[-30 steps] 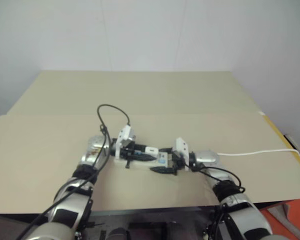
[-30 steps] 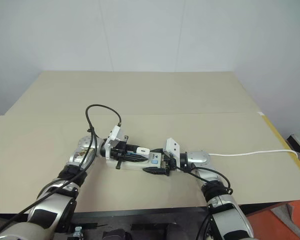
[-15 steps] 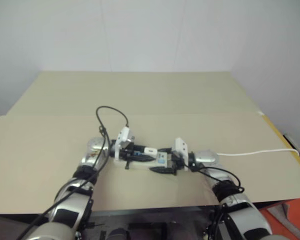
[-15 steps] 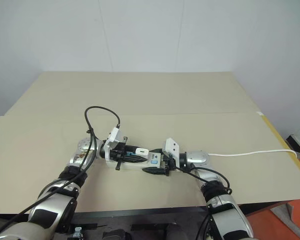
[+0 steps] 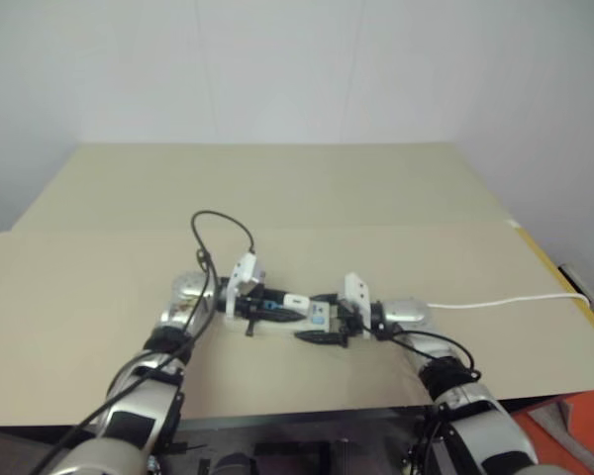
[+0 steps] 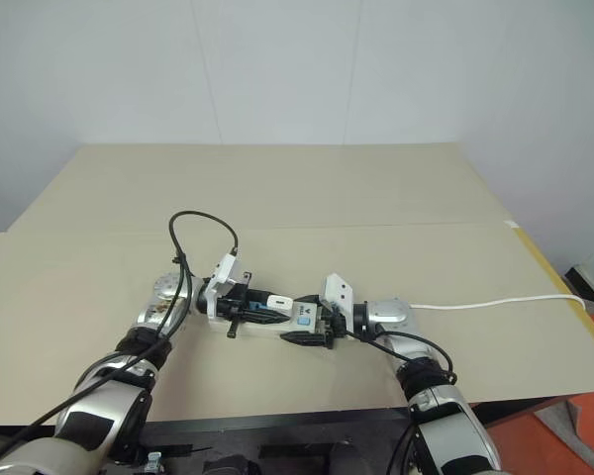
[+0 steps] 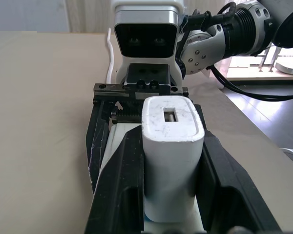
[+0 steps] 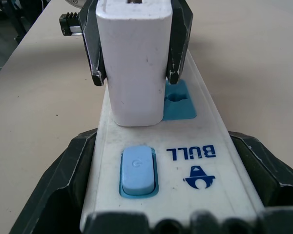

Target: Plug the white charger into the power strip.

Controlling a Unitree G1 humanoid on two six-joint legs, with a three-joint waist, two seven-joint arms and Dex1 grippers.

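Beige tabletop (image 6: 396, 198) against a plain white wall (image 6: 277, 69), orange patch of floor past the near right corner. Near the front edge, about midway along it, both arms meet over the power strip (image 8: 185, 161), which lies flat on the tabletop, long axis running roughly parallel to that edge. Right pincer (image 6: 305, 330) grips the strip's switch end, one black finger (image 8: 58, 180) on each long side, jaws spread wide and touching the strip's walls. Light-blue switch (image 8: 138, 171) and blue "BULL" logo sit between those fingers. Just beyond the switch, the white charger (image 8: 135, 63) stands upright on the strip, base down on a blue socket face (image 8: 178, 102), part of that face still showing beside it. Whether it is fully seated cannot tell. Left pincer (image 6: 262, 304) clamped on the charger, closed tight, black fingers (image 7: 119, 180) pressed on its two opposite sides. Thin white cord (image 6: 495, 302) runs from behind the right wrist across the tabletop to the right edge. Black cable (image 6: 203, 223) loops up from the left arm over the tabletop. Far half of the tabletop bare, seam line crossing it side to side.
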